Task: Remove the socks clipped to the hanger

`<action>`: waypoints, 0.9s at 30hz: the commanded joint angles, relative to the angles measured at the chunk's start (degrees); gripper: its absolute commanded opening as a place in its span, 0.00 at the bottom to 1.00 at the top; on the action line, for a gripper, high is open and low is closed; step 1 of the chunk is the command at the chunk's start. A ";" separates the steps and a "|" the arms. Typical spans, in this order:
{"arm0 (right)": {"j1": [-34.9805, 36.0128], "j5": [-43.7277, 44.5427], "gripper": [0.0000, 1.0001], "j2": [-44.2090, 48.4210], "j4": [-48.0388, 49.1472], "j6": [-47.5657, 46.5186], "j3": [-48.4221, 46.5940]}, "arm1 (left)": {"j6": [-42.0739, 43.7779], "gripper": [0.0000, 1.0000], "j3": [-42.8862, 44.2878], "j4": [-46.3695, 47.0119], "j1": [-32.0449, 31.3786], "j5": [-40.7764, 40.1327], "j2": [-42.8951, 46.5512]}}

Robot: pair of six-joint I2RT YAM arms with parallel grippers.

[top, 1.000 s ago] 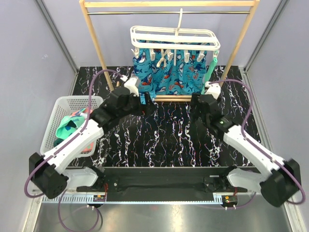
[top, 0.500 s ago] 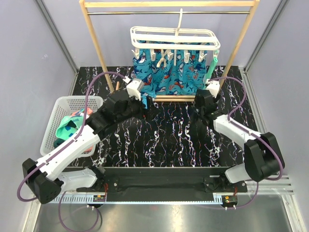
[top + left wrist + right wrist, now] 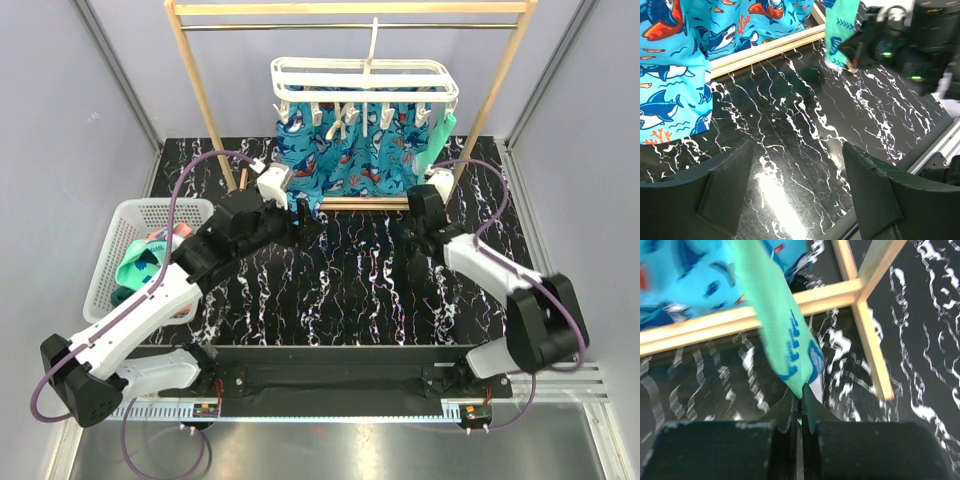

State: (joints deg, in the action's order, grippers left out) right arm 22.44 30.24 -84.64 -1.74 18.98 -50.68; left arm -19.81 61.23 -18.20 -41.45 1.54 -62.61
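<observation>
The white hanger (image 3: 365,82) hangs from the wooden stand's rail, with bright blue shark-print socks (image 3: 345,158) clipped under it. A mint-green sock (image 3: 438,138) dangles at its right end. My right gripper (image 3: 424,192) is shut on that sock's lower tip. In the right wrist view, the mint-green sock (image 3: 777,325) runs down into my right gripper (image 3: 800,402), whose jaws pinch it. My left gripper (image 3: 305,215) is open beside the lower left of the blue socks. The left wrist view shows the left gripper (image 3: 797,190) empty over the tabletop, a blue sock (image 3: 670,75) at its left.
The wooden stand's posts (image 3: 200,95) and base bar (image 3: 355,203) frame the hanger. A white mesh basket (image 3: 125,215) at the left holds a mint-green sock (image 3: 140,265) and a coral one (image 3: 178,236). Grey walls close in on both sides of the black marbled table (image 3: 350,290).
My right gripper has shut on the mint-green sock's tip. My left gripper has narrowed a little and its arm has shifted slightly left.
</observation>
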 commanded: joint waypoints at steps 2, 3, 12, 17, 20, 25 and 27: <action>-0.20 -7.90 0.00 12.20 -11.78 4.83 -4.87 | 2.58 0.73 0.46 2.82 -2.14 -1.37 0.13; -0.29 -10.79 0.00 13.70 -15.10 5.62 -5.05 | 2.67 0.73 1.08 2.82 -3.45 -2.76 -0.23; -0.29 -24.77 0.00 28.73 -22.34 11.86 -3.73 | 1.44 0.78 8.90 1.41 -6.79 -0.75 -8.31; -0.20 -32.94 0.00 35.06 -20.60 17.31 -2.94 | 4.25 0.82 12.33 4.55 -8.29 2.05 -13.40; -0.20 -37.35 0.00 37.09 -19.62 21.26 -2.59 | 4.78 0.82 10.33 8.77 -9.43 6.62 -15.08; -0.20 -41.49 0.00 39.90 -15.32 27.42 -0.04 | 3.99 0.85 6.62 15.12 -10.40 12.25 -15.70; -0.11 -42.45 0.00 39.90 -14.35 28.65 0.49 | 3.91 0.86 5.14 17.05 -10.40 12.96 -15.53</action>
State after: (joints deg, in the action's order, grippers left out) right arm 22.44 -7.46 -45.15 -20.75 42.85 -50.92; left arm -16.45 67.75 -9.06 -51.77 10.07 -78.46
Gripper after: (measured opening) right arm 0.020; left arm 0.855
